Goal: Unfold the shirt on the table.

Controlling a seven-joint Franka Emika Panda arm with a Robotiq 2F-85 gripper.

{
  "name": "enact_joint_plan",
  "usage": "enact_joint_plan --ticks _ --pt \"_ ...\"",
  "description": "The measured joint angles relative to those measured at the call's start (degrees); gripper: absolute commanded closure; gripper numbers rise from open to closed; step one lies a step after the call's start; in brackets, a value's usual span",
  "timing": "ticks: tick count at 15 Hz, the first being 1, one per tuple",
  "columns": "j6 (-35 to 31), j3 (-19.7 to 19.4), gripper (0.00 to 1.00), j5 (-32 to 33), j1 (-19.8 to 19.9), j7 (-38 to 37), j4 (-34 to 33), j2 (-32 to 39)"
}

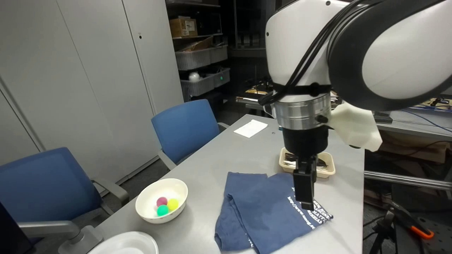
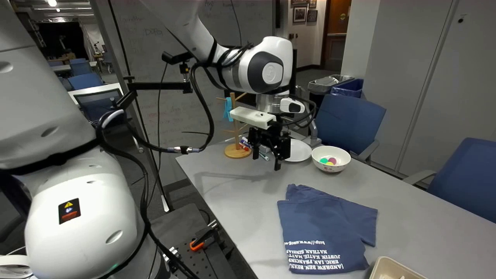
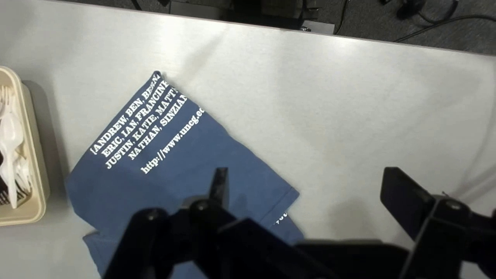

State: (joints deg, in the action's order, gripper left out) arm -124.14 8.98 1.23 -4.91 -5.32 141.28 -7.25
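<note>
Tool spread wide, up in the air, one finger showing across the shirt in the wrist view. And there it is, that navy shirt, on the bench, folded over, a lower layer poking past the upper one, white lettering facing up! Just beside it, the beige tray, carrying white cutlery. Farther out, the bowl, three balls inside, pink, yellow and green, and near that, a white plate. Past the long edge, in both exterior views, two blue chairs.
</note>
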Motion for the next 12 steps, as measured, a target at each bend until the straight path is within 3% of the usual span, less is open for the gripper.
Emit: enact_joint_plan --ticks 7,12 --pt "-0.6 -0.5 0.00 0.8 0.0 1.4 -0.1 2.1" --pt "-8.8 -0.4 0.00 0.8 -0.5 7.9 0.1 11.1"
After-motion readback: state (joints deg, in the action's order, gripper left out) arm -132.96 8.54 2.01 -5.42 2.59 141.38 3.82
